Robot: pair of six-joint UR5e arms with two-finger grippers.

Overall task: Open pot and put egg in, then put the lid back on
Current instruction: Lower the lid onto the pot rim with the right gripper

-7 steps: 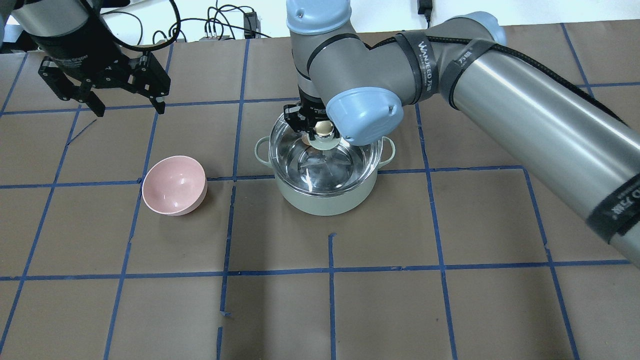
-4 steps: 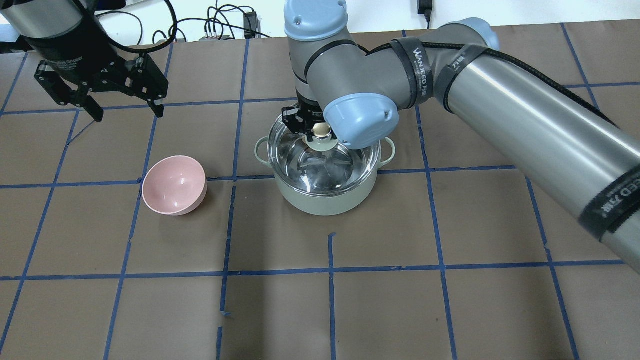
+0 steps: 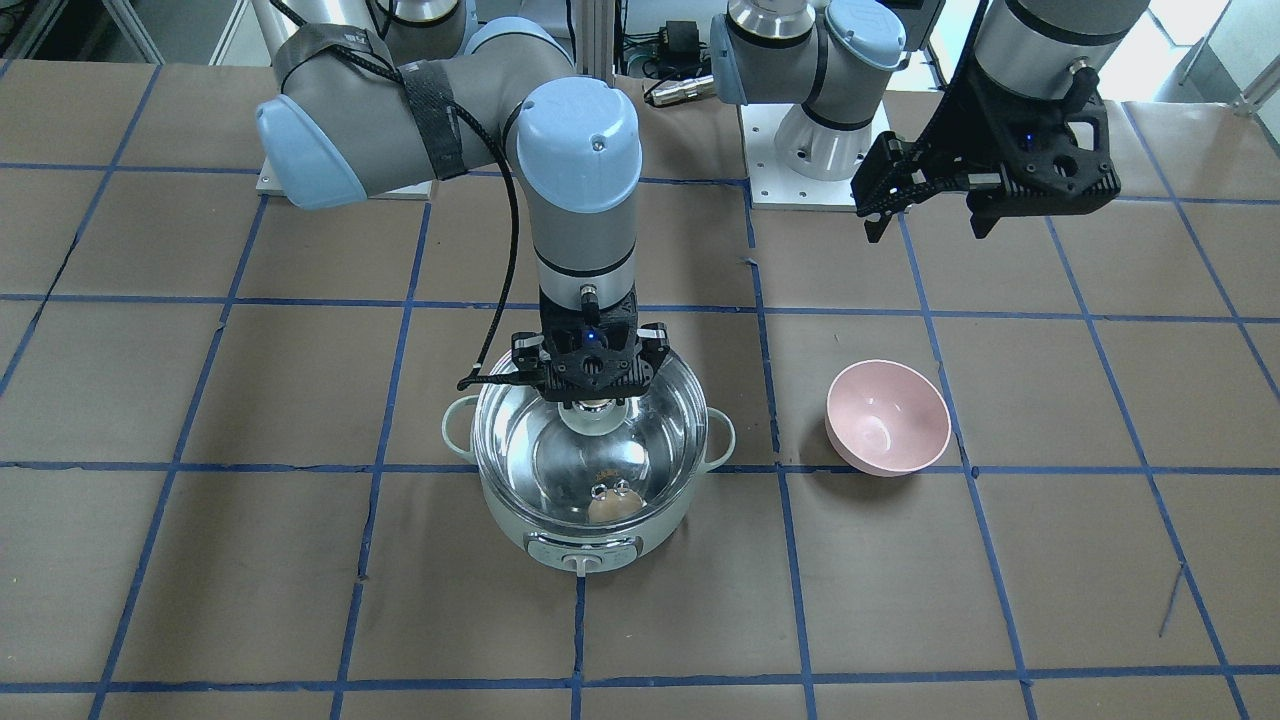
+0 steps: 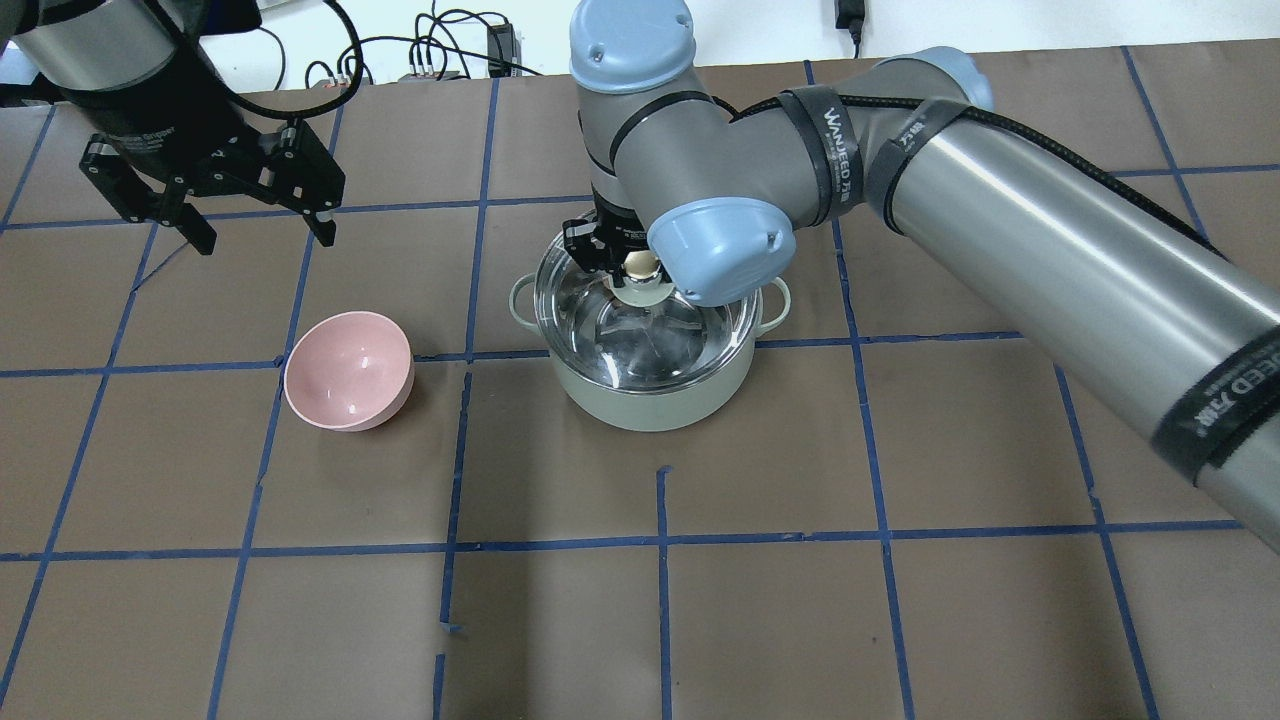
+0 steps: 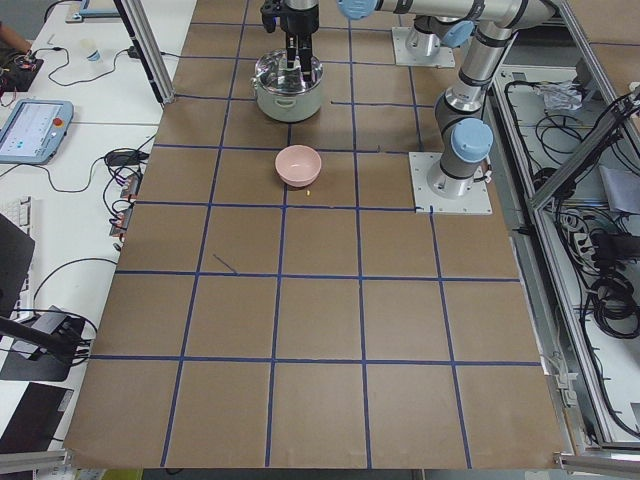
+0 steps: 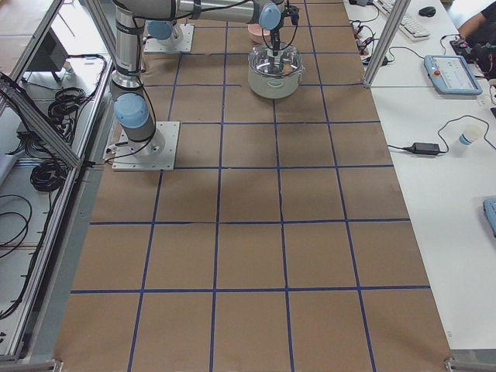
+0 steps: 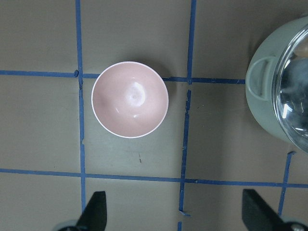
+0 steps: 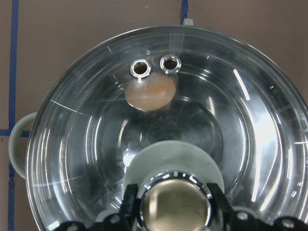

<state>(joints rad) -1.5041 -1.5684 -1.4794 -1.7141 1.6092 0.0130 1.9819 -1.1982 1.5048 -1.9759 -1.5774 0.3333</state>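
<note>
The mint-green pot (image 4: 650, 400) stands mid-table, its control knob facing the front camera (image 3: 585, 563). The clear glass lid (image 3: 530, 440) sits on the pot's rim. My right gripper (image 4: 640, 265) is shut on the lid's beige-gold knob (image 8: 174, 209), a finger on each side. The brown egg (image 8: 150, 91) lies inside the pot under the two vent holes and shows through the glass in the front view (image 3: 612, 508). My left gripper (image 4: 267, 240) is open and empty, high above the table beyond the pink bowl.
An empty pink bowl (image 4: 348, 370) sits on the robot's left of the pot, a hand's width apart; it also shows in the left wrist view (image 7: 130, 99). Blue tape lines grid the brown table. Cables lie along the far edge (image 4: 430, 50).
The right gripper has lowered the lid slightly and brought it square onto the pot. The left gripper has shifted only a little.
</note>
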